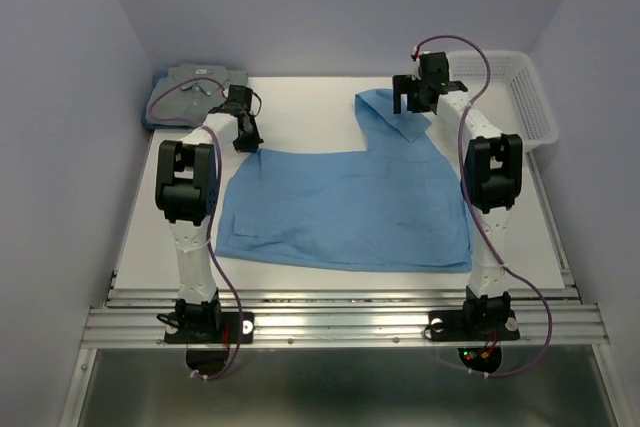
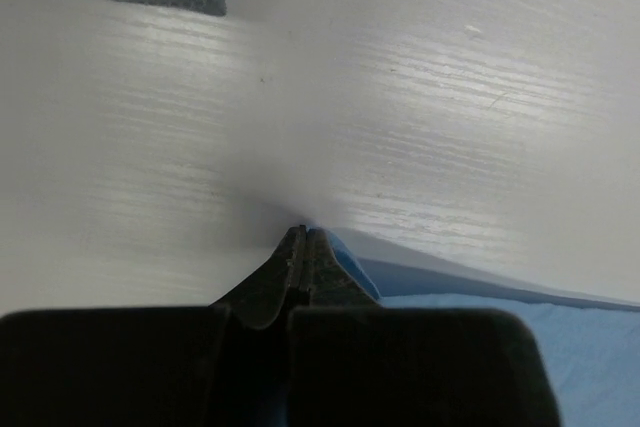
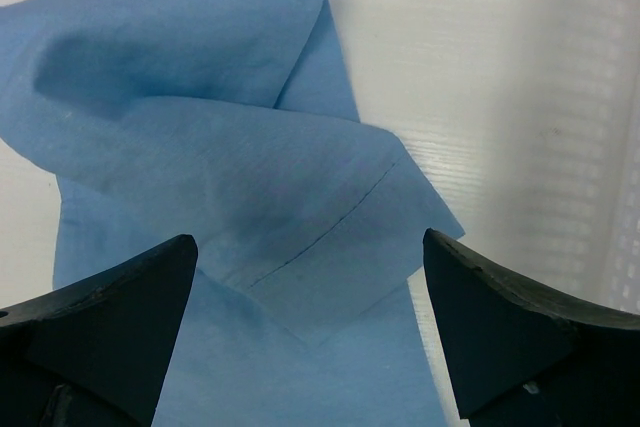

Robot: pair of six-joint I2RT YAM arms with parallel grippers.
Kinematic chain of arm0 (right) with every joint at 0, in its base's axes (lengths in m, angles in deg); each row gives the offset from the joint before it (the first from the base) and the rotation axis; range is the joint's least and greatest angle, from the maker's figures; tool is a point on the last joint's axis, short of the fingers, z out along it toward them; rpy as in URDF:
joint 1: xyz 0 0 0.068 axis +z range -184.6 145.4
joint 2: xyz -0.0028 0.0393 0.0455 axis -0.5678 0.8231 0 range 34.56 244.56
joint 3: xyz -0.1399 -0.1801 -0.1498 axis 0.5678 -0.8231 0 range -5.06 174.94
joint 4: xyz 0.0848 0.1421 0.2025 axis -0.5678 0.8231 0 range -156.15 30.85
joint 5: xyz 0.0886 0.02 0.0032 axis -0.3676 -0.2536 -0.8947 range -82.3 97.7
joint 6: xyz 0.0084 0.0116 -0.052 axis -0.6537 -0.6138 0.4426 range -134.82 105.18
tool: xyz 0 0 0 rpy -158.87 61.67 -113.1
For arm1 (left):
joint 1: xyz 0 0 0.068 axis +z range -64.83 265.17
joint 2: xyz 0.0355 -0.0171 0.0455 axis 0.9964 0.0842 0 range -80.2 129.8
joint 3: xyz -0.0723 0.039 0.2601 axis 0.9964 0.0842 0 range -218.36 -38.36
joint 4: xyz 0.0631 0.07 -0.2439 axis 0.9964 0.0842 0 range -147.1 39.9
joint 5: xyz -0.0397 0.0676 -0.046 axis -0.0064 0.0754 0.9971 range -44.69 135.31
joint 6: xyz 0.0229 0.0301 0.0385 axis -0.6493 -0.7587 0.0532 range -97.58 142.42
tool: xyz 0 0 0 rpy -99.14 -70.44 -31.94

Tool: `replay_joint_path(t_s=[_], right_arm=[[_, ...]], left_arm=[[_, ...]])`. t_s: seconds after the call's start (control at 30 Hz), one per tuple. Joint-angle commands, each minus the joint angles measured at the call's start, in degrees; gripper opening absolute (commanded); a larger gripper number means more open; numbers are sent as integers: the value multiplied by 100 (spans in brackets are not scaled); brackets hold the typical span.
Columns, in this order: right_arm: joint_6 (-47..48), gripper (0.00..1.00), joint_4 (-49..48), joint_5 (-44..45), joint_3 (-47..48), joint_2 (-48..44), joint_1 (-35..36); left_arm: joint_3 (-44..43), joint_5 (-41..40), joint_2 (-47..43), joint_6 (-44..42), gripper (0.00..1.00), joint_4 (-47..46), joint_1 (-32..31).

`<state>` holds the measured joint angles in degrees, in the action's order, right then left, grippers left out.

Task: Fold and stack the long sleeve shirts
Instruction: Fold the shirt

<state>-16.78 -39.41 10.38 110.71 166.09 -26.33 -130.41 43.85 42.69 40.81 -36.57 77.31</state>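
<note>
White table [image 1: 300, 107] was recorded. The sky-blue shirt [image 1: 345, 207] was laid flat across its middle, with one sleeve [image 3: 250, 167] doubled over at the far right. A white mesh basket [image 1: 530, 112] was noted at the far right edge; its interior was only partly seen. The grey-green shirt [image 1: 195, 87] was found folded at the far left corner. The right gripper [image 1: 415, 97] was held with fingers apart above the sleeve. The left gripper [image 1: 248, 137] was pinched onto the sky-blue shirt's far left edge.

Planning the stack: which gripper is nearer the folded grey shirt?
Left. The left gripper is beside the grey shirt, shut on the blue shirt; the right gripper is far to its right, over the sleeve.
</note>
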Motion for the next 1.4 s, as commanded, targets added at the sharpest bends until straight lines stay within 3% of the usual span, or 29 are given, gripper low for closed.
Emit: replay_joint_path(t_s=[0.0, 0.23, 0.33, 0.5, 0.63, 0.8, 1.07, 1.17, 1.2, 1.23, 1.33, 1.37], right_arm=[[1045, 100, -169, -566, -150, -215, -1], [2240, 100, -98, -1443, -387, -109, 130], [2586, 100, -256, -1368, -651, -223, 288], [2332, 100, -906, -823, -609, 12, 350], [1796, 100, -1170, 363, -222, 303, 350], [1505, 100, -1680, 558, -379, 295, 350], [1664, 99, -1505, 172, 7, 743, 350], [1611, 81, -1532, 154, 148, 883, 350], [1585, 64, -1532, 189, 252, 953, 350], [1567, 54, -1549, 215, 271, 963, 350], [1444, 27, -1759, 198, 79, 814, 350], [1461, 24, -1830, 128, -1, 631, 350]], left_arm=[[213, -566, -659, 77, 0, 4, -5], [390, -453, -1022, 51, 0, -260, -5], [407, -303, -987, 33, 0, -252, -5], [539, -224, -995, 42, 0, -313, -5], [557, -154, -986, 24, 0, -313, 3], [565, -145, -1013, -2, 0, -313, -5], [416, -75, -916, -46, 0, -278, -5], [381, -66, -890, -38, 0, -278, -5], [363, -57, -890, -38, 0, -278, -5], [355, -57, -890, -29, 0, -278, -5], [328, -48, -890, -29, 0, -269, -5], [328, -39, -898, -29, 0, -269, -5]])
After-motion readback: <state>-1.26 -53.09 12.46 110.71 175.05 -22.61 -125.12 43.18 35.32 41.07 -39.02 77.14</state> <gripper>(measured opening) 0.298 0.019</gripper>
